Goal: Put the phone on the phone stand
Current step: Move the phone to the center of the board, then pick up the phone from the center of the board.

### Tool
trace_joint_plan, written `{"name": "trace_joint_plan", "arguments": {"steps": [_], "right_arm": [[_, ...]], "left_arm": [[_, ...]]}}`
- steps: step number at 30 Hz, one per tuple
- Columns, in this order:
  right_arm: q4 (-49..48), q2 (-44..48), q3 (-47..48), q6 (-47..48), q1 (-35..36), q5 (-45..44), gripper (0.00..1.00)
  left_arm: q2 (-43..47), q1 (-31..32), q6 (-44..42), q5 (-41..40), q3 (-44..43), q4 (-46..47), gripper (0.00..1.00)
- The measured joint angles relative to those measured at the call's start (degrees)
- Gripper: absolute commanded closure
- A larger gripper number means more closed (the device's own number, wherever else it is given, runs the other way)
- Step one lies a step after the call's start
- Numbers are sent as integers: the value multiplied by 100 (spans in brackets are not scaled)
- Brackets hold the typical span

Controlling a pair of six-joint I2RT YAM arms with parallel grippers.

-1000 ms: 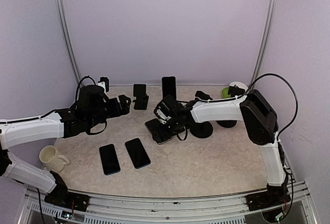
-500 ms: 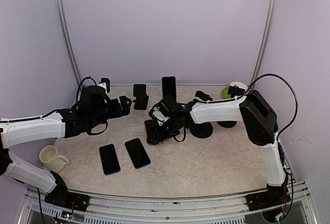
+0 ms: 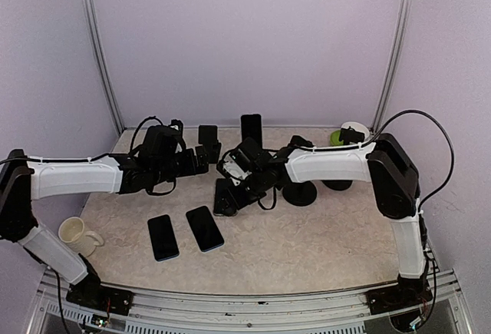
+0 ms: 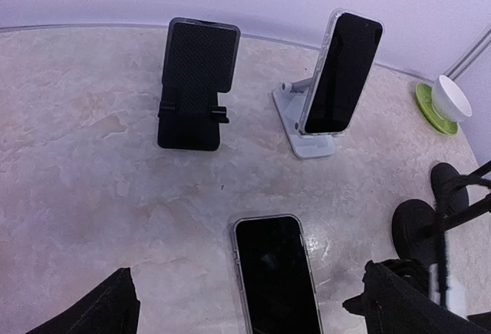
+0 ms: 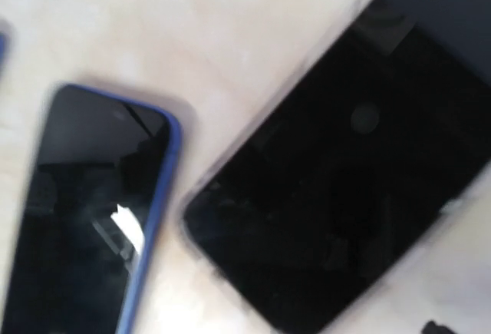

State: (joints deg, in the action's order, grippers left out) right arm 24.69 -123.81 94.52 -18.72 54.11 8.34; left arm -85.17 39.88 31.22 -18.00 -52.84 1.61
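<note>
A clear-cased phone [image 3: 223, 196] lies flat, screen up, on the marble table [image 3: 322, 234]. It also shows in the left wrist view [image 4: 276, 272] and, blurred, in the right wrist view [image 5: 345, 180]. An empty black phone stand [image 3: 209, 139] [image 4: 196, 81] stands at the back. My left gripper [image 3: 205, 157] [image 4: 253, 315] hovers open over the table between the stand and the phone, holding nothing. My right gripper [image 3: 238, 176] hangs low just over the phone's near end. It is open.
A white stand [image 4: 307, 130] holds an upright phone [image 3: 251, 129] [image 4: 340, 69]. Two blue-cased phones [image 3: 204, 228] [image 3: 163, 236] lie at the front, one in the right wrist view [image 5: 84, 211]. Black round bases [image 3: 301, 193], a mug [image 3: 75, 232], a cup on a green saucer [image 3: 349, 134].
My left arm has reached right and forward, towards the black stand and the phone. My right gripper has shifted left, and the clear-cased phone has slid left with it.
</note>
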Motion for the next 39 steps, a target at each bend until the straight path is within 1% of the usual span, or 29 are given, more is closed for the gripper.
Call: {"name": "trace_joint_plan", "arguments": {"steps": [9,16,23,32,39], "right_arm": [[70,1652,-280,457,15,-577,0],[31,2367,-750,699,17,-1158,0],[11,3001,-1150,841,-59,-1720,0],[-118,3884,-1917,782,-433,-1808,0],[-343,4387,-2203,713,-533,-1821,0]], "left_arm": [[-855,2,9,463,-721,-44,1],[-1569,24,22,817,-1495,-365,1],[-1878,72,-15,1029,-1980,-704,2],[-2433,81,-146,1091,-2437,-1128,1],[-2911,120,-271,968,-2715,-1453,1]]}}
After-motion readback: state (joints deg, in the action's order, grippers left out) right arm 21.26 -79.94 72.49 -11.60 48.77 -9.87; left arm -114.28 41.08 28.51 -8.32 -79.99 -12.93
